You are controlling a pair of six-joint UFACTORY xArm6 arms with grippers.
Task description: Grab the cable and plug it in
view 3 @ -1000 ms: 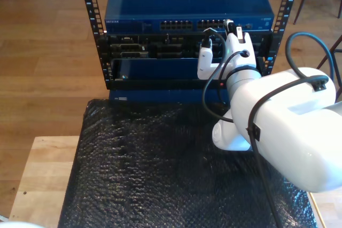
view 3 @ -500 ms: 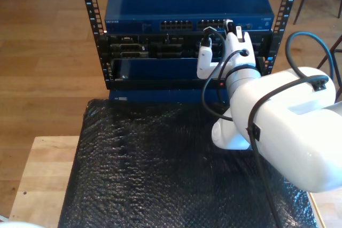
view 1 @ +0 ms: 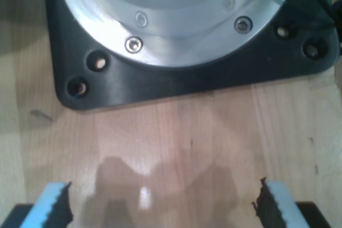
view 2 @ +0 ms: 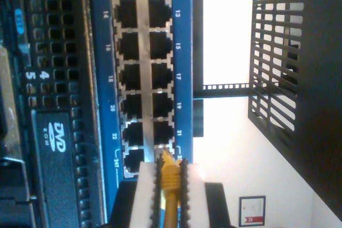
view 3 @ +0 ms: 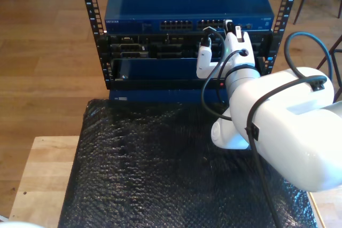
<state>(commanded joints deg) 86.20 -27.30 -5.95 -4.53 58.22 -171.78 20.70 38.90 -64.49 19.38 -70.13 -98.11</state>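
One cable in my second claw, plug end aimed at switch ports.

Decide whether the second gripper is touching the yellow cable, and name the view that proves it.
Touching. In the second wrist view, my second gripper has its white pads pressed against both sides of the yellow cable, with no gap visible.

My second gripper is reaching at the blue switch in the far rack, beyond the black mat.
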